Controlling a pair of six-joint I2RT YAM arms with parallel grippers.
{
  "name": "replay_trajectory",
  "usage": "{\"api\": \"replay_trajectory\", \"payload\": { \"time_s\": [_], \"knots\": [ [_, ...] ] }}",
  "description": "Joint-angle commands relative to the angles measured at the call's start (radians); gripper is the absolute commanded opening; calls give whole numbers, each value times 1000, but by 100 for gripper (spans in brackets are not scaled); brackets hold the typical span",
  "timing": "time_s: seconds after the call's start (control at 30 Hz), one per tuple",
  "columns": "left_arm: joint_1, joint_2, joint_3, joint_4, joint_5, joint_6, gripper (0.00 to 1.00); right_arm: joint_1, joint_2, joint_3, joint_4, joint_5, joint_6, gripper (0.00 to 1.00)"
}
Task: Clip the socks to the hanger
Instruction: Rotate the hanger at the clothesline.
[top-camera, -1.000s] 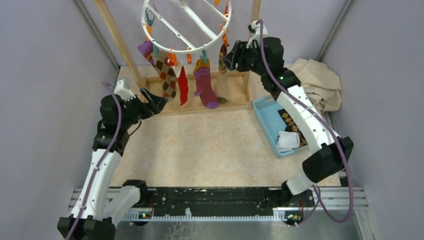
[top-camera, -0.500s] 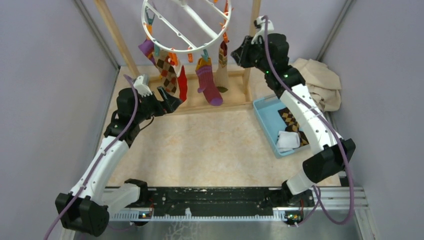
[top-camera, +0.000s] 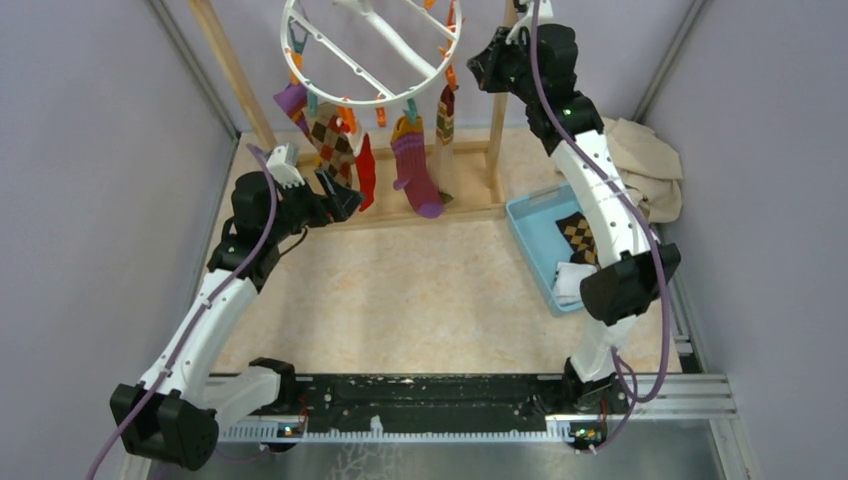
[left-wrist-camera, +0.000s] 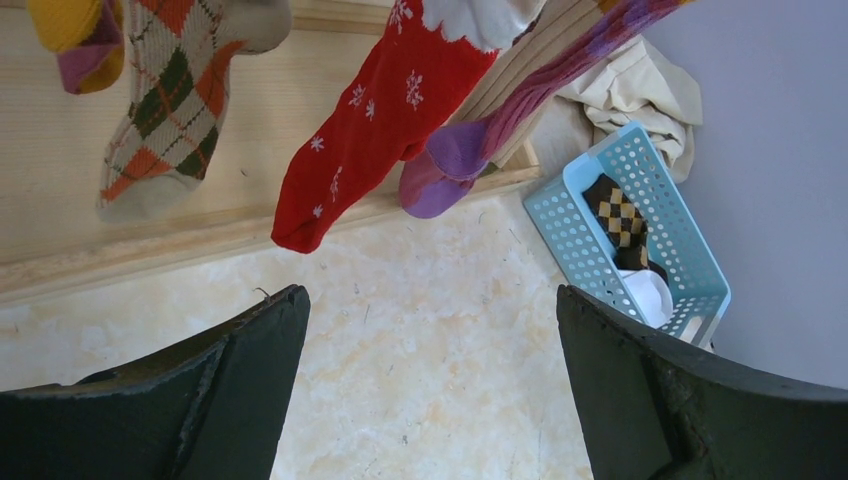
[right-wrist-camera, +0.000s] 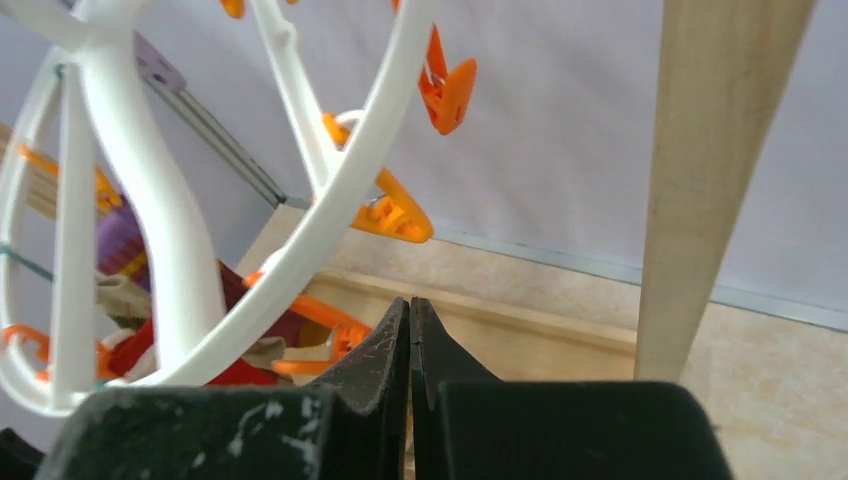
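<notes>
Wooden pole frame (top-camera: 231, 75), blue basket (top-camera: 528, 238) (perforated walls), crumpled beige cloth (top-camera: 650, 165) beside

Five socks (top-camera: 413, 170) hang on the one round white hanger (top-camera: 395, 42). Two more, one brown-diamond sock (top-camera: 578, 235) and one white sock (top-camera: 565, 277), are in the single blue basket (top-camera: 530, 225). There are also one beige cloth (top-camera: 650, 165) and two wooden posts (top-camera: 230, 70).

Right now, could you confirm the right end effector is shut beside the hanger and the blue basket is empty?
Not empty: the left wrist view shows the blue basket holding a diamond-check sock and a white sock. The right end effector is shut beside the hanger.
</notes>
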Motion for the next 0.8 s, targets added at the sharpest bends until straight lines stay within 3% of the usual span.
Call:
{"api": "replay_trajectory", "payload": {
  "time_s": [0.0,0.27,0.77],
  "knots": [
    [-5,-20,23,14,-3,29,98,5,88,76,13,-3,-12,0],
    [-5,-27,15,9,-3,38,98,12,121,11,130,-111,37,0],
    [-46,-13,45,14,39,16,98,140,-135,-408,312,-158,-50,0]
  ]
}}
